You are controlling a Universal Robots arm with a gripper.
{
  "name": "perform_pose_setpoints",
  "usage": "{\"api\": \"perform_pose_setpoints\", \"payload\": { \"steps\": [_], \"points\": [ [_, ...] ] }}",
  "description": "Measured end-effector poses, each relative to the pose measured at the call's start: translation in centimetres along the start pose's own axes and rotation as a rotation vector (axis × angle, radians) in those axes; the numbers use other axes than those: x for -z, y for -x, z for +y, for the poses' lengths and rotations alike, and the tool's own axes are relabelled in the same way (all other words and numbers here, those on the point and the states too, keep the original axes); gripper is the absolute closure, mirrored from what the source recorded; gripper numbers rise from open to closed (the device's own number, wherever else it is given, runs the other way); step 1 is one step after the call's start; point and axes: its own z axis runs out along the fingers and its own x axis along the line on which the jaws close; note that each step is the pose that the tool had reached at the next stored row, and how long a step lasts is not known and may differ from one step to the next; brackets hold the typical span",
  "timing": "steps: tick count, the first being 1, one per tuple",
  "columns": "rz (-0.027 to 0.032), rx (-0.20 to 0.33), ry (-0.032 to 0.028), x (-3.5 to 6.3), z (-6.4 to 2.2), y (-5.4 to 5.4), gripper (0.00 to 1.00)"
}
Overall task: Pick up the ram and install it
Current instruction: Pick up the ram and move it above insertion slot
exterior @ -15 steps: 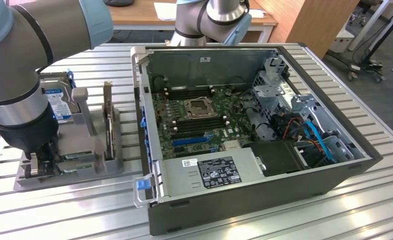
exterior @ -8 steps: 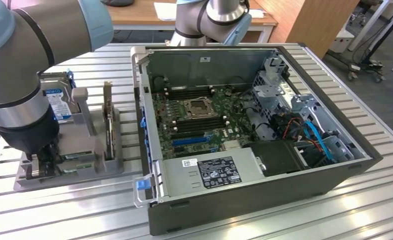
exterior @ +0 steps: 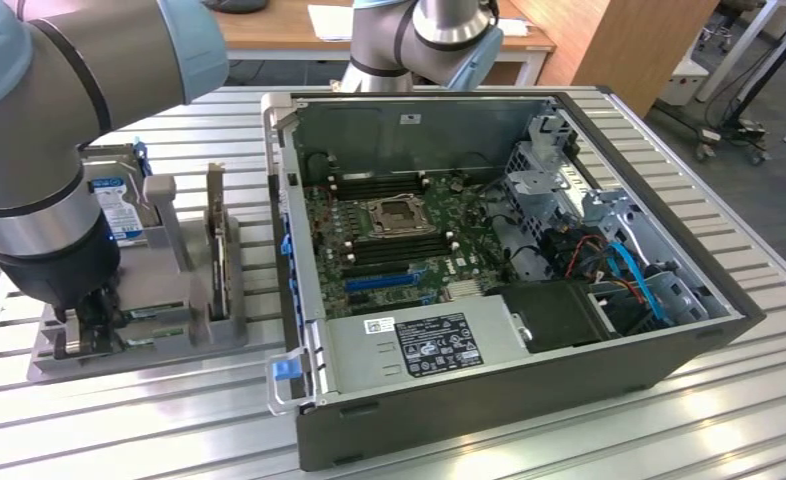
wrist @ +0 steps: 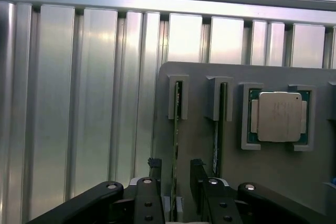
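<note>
Wrist view, holder: a grey moulded holder (wrist: 199,145) lies on the ribbed aluminium table (wrist: 79,103); it has two narrow slots side by side and a square pocket beside them.
Slots: each carries one stick standing on its long edge, the ram (wrist: 177,135) in one and a second stick (wrist: 217,135) in the next, apart and parallel.
Square pocket: a processor (wrist: 278,116) lies flat in it, silver lid up, with a green rim around the lid.
Ram, looks: I see it edge-on, a long, very thin green strip. A grey clip cups its far end. Its flat faces are turned away from me.
My gripper: my gripper (wrist: 176,174) is down at the ram, jaws spread wide. One black finger (wrist: 154,167) is on each side of the stick, with a gap on both sides, so I grip nothing.
Exterior view, holder: the holder sits at 9 o'clock of the computer case (exterior: 500,400), close beside it. My gripper (exterior: 93,315) is lowered into its near end.
Holder, other contents: a hard drive (exterior: 120,205) with a blue-white label stands at the holder's 12 o'clock end, and an upright expansion card (exterior: 216,235) stands along the side nearest the case.
Case, contents: the lid is off. The motherboard (exterior: 366,250) lies flat inside, with a power supply (exterior: 420,345) at its 6 o'clock and blue cables (exterior: 633,275) at its 3 o'clock.
</note>
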Motion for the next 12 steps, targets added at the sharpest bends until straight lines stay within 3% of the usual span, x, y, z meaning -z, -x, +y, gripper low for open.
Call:
{"api": "perform_pose_setpoints", "payload": {
  "steps": [12],
  "points": [
    [0.0001, 0.000, 0.0002, 0.06, -1.63, -0.1, 0.64]
  ]
}}
